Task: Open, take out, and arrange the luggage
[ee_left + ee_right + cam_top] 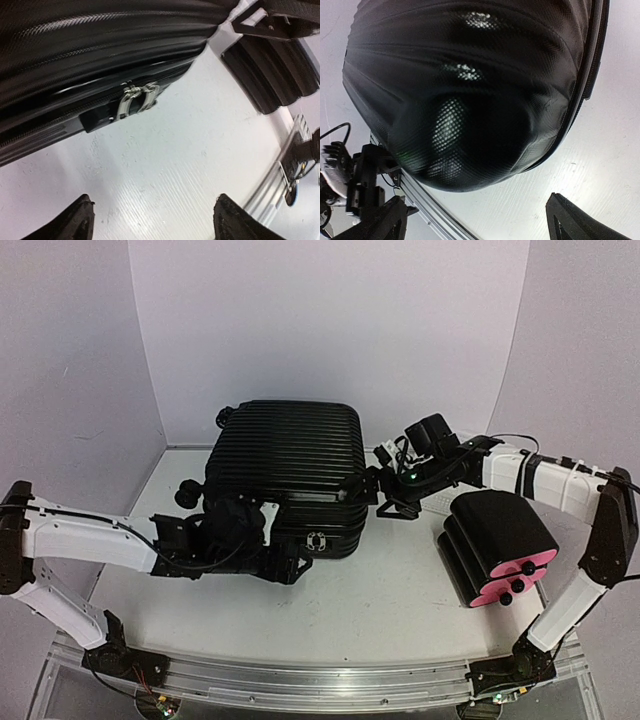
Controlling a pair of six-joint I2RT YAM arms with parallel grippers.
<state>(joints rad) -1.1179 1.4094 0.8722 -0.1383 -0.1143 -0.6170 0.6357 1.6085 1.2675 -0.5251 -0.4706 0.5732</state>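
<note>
Nothing is done yet: the luggage (pixel 290 465) lies flat and shut toward the back edge of the worktop (pixel 390 590), zip pulls (pixel 137 97) together on its near side, so opening, emptying and arranging all remain. Its wheels (pixel 186 497) face the left edge, so the long axis probably runs left to right, though foreshortening blurs that. The left gripper (pixel 152 217), jaws apart and empty, hovers by the pulls; the right gripper (pixel 477 215), also spread wide, sits at the luggage's right end

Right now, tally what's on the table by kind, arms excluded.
suitcase: 1
box with pink drawer fronts: 1
Total: 2
</note>
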